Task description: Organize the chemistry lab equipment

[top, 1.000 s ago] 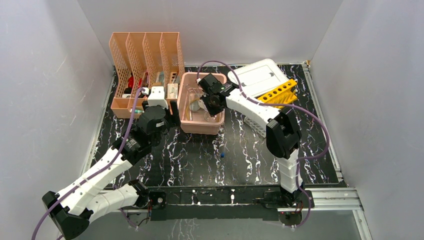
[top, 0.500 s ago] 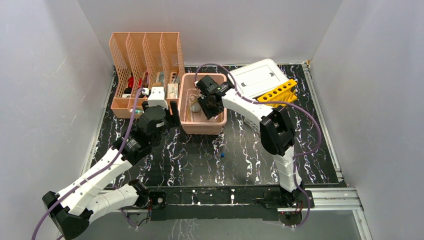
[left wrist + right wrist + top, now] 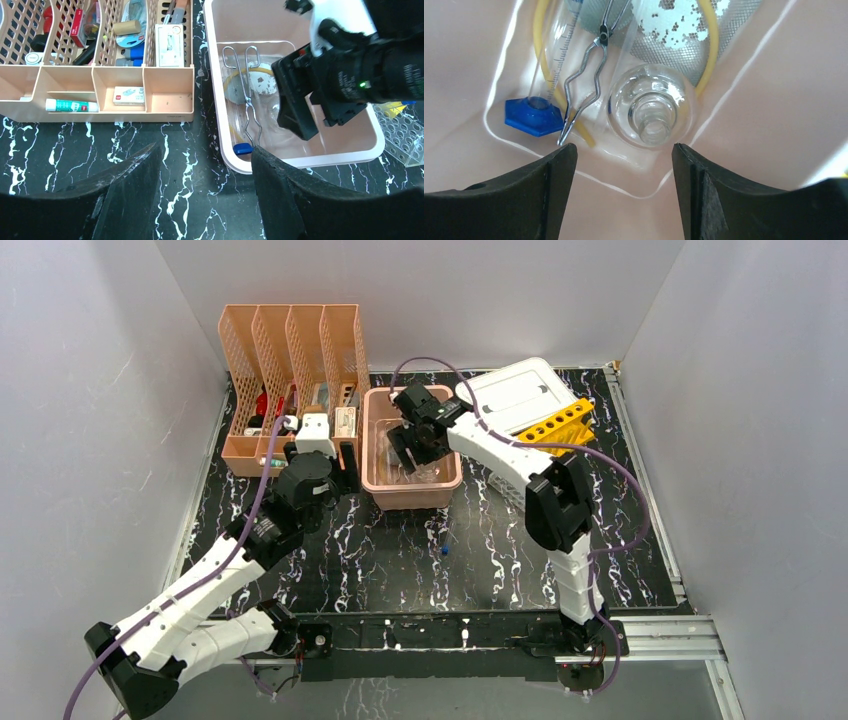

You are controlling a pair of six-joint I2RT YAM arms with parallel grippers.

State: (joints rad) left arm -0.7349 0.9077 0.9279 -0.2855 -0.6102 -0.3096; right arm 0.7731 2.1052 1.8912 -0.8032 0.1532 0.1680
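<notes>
The right gripper (image 3: 623,147) hangs inside the pink rectangular plastic tub (image 3: 774,100), jaws spread wide and grasping nothing. Just below them, on the tub's floor, a clear round glass flask (image 3: 651,112) stands upright, free of both fingers. Toward the tub's left wall lie thin metal tongs (image 3: 584,92), a clear graduated tube with a blue hexagonal foot (image 3: 534,116) and a yellow rubber tube (image 3: 541,50). A grey wire gauze square with a white centre (image 3: 684,30) lies farther from the tub's near wall. The left gripper (image 3: 204,155) hovers over the black marbled table (image 3: 50,150) just in front of the tub's near left corner, jaws apart and empty. Left of the tub stands a peach mesh file holder (image 3: 167,97). Right of the tub sit a white lid (image 3: 510,390), a yellow tube rack (image 3: 560,423) and a clear tube rack (image 3: 402,140). A small blue item (image 3: 441,551) lies on the table in front of the tub.
</notes>
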